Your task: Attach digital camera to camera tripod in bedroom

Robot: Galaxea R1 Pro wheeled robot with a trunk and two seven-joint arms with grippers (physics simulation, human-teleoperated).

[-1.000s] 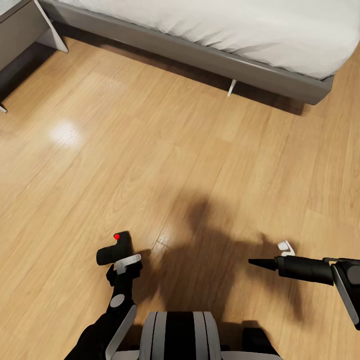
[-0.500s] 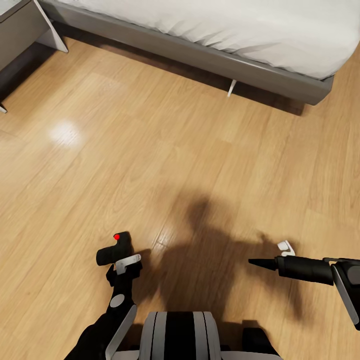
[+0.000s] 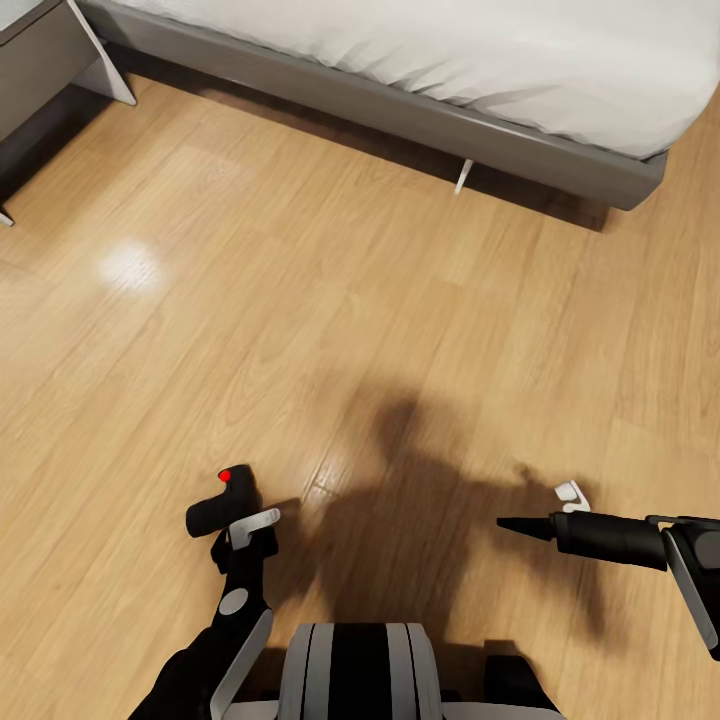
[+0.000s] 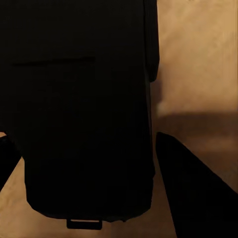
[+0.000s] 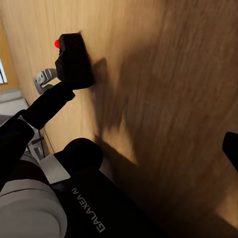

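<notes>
The digital camera point(image 3: 213, 507) is a small black box with a red dot, held low over the light wood floor at the head view's lower left. My left gripper point(image 3: 236, 516) is shut on it. In the left wrist view the camera point(image 4: 79, 109) sits as a dark block between the fingers point(image 4: 188, 188). The right wrist view looks across at the camera point(image 5: 73, 59) and the left gripper point(image 5: 58, 84). My right gripper point(image 3: 512, 524) points left at the lower right with nothing in it, and one black fingertip point(image 5: 231, 148) stands far out at the picture's edge. The camera tripod is out of view.
A grey bed frame point(image 3: 400, 110) with a white mattress runs across the back of the bedroom. A grey cabinet point(image 3: 30, 60) stands at the back left. Bare wood floor point(image 3: 330, 300) stretches between the bed and me, with my shadow on it.
My left gripper has shifted slightly left and down with the digital camera in it. The right arm and the view have not moved.
</notes>
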